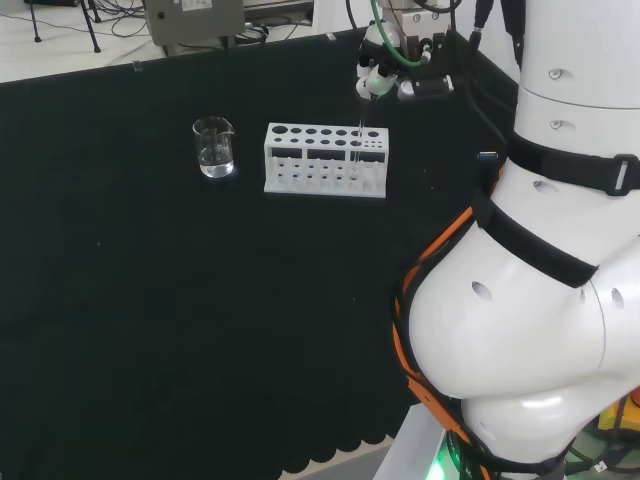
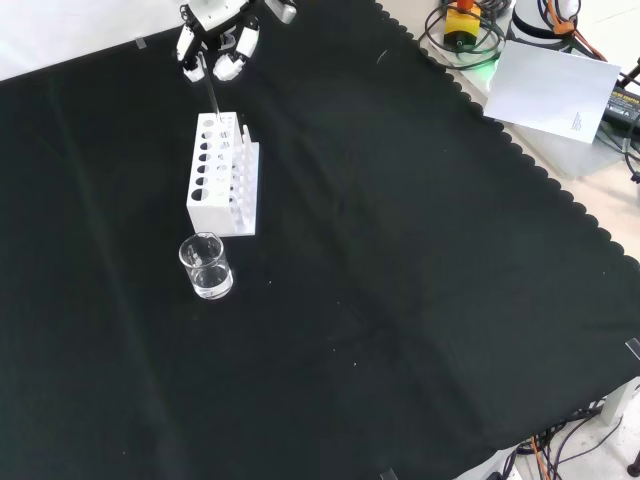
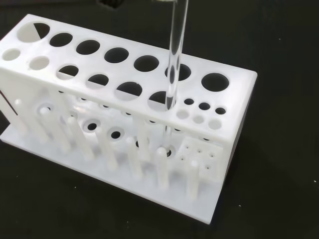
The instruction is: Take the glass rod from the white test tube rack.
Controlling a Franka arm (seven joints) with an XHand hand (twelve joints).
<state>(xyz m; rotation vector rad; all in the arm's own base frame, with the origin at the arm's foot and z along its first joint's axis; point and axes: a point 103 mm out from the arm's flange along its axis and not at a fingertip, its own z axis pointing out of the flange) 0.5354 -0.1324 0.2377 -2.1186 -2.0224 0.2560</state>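
Note:
The white test tube rack (image 1: 325, 160) (image 2: 222, 190) (image 3: 243, 82) stands on the black cloth. A clear glass rod (image 1: 358, 140) (image 2: 211, 95) (image 3: 175, 55) rises at a slight tilt from a hole near one end of the rack, its lower part still down inside the rack. The hand (image 1: 378, 72) (image 2: 215, 40) hovers just above that end of the rack, fingers curled in around the top of the rod. In the wrist view the rod runs up past the picture's edge, so its top is hidden there.
A small clear glass beaker (image 1: 214, 148) (image 2: 206, 266) stands close to the rack's other end. The arm's white links (image 1: 540, 250) fill the head view's right. A white sheet of paper (image 2: 555, 90) lies beyond the cloth's scalloped edge.

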